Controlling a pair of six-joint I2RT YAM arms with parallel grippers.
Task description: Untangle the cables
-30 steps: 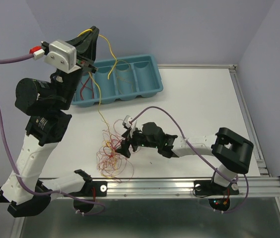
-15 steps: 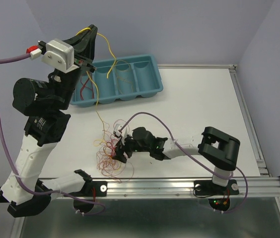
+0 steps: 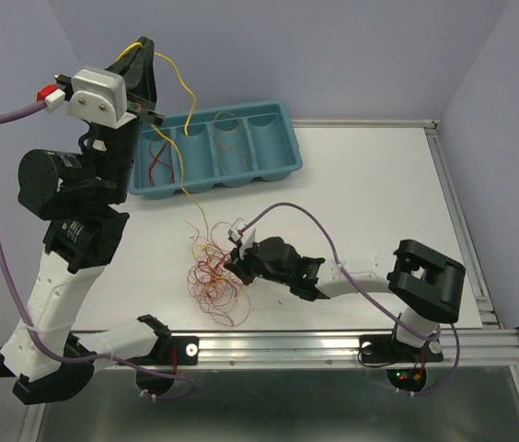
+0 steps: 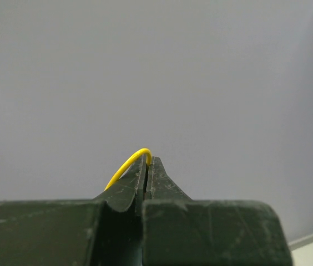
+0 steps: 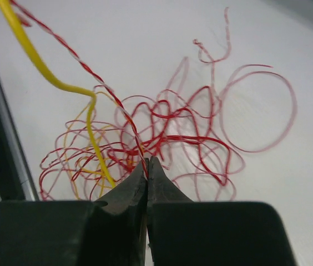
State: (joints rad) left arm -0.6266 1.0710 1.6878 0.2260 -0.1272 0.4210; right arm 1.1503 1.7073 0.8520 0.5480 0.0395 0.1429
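The cables point(image 3: 212, 276) lie as a loose tangle of thin red, yellow and orange loops on the white table, seen close in the right wrist view as the same tangle point(image 5: 167, 133). My right gripper point(image 3: 233, 268) rests low at the tangle's right side. That right gripper point(image 5: 147, 162) is shut on a red-and-white twisted wire point(image 5: 90, 72). My left gripper point(image 3: 142, 46) is raised high at the back left. It is the left gripper point(image 4: 147, 159) shut on a yellow cable point(image 4: 124, 166), and this yellow cable point(image 3: 178, 157) hangs down into the tangle.
A teal tray point(image 3: 287, 138) with several compartments stands at the back of the table and holds a few red and yellow wires. Purple arm cords loop above the table. A metal rail point(image 3: 333, 345) runs along the near edge.
My right gripper has shut on a wire in the tangle. The left gripper has swung up and to the left, drawing the yellow cable with it.
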